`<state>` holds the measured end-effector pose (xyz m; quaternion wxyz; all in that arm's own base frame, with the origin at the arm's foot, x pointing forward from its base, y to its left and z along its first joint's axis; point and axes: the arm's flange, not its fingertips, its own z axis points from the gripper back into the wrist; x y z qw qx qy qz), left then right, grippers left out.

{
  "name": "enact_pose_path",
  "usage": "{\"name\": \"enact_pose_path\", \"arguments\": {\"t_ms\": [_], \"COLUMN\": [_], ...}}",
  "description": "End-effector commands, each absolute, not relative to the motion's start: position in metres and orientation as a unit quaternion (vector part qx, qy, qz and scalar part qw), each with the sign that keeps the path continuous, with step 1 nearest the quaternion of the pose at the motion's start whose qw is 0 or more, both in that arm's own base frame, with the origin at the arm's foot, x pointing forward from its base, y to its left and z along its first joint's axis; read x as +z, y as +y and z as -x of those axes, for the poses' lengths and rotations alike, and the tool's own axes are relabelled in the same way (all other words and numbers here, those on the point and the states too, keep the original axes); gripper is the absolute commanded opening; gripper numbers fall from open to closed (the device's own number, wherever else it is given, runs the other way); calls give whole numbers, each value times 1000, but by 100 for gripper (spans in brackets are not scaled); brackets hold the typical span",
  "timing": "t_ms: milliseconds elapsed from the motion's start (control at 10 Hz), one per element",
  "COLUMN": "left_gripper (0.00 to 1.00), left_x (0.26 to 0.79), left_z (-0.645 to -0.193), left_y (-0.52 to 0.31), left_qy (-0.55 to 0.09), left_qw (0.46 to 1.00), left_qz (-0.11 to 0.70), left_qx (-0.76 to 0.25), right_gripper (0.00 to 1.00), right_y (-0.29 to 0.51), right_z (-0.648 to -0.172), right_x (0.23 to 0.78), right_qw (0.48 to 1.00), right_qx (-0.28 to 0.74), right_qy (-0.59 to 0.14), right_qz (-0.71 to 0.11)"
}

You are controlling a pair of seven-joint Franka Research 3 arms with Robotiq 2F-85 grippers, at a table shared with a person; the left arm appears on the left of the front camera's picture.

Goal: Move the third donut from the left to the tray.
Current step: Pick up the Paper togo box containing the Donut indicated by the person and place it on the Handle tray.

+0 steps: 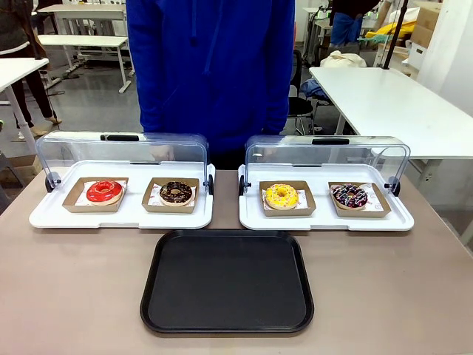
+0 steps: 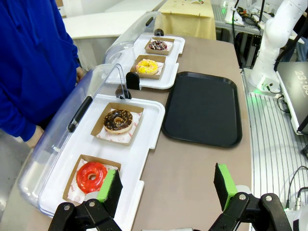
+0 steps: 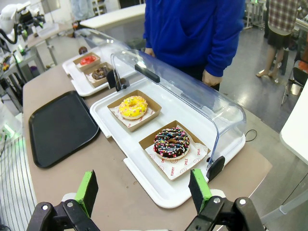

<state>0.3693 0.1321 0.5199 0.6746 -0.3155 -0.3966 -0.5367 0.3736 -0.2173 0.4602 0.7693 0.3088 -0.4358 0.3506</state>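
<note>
The third donut [image 1: 281, 196] has yellow icing and lies in a brown cardboard holder on the right white display tray [image 1: 325, 220], whose clear lid is raised. It also appears as the yellow donut [image 2: 147, 66] and the yellow donut [image 3: 133, 107] in the wrist views. The tray [image 1: 228, 282] is black, flat and bare, in front of the two display trays at the table's middle. My left gripper [image 2: 167, 185] is open, hovering near the red donut's end of the table. My right gripper [image 3: 143, 189] is open above the table's edge beside the sprinkled chocolate donut.
A red donut [image 1: 104, 191] and a chocolate donut [image 1: 176, 193] sit on the left display tray [image 1: 118, 218]. A chocolate donut with sprinkles [image 1: 349, 196] lies right of the yellow one. A person in a blue top [image 1: 211, 70] stands at the far side behind the raised lids.
</note>
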Motion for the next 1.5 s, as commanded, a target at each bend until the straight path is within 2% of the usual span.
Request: {"name": "enact_pose_path", "arguments": {"t_ms": [0, 1400], "left_gripper": [100, 100], "left_x": [522, 522], "left_z": [-368, -368], "left_y": [133, 133], "left_qy": [-396, -396], "left_qw": [671, 671], "left_qz": [315, 315], "left_qx": [-542, -542], "right_gripper": [100, 100], "right_y": [-217, -217], "right_z": [-377, -377], "right_x": [462, 462], "right_qw": [762, 762], "right_qx": [348, 348], "right_qy": [-448, -448], "right_qz": [-313, -313]}}
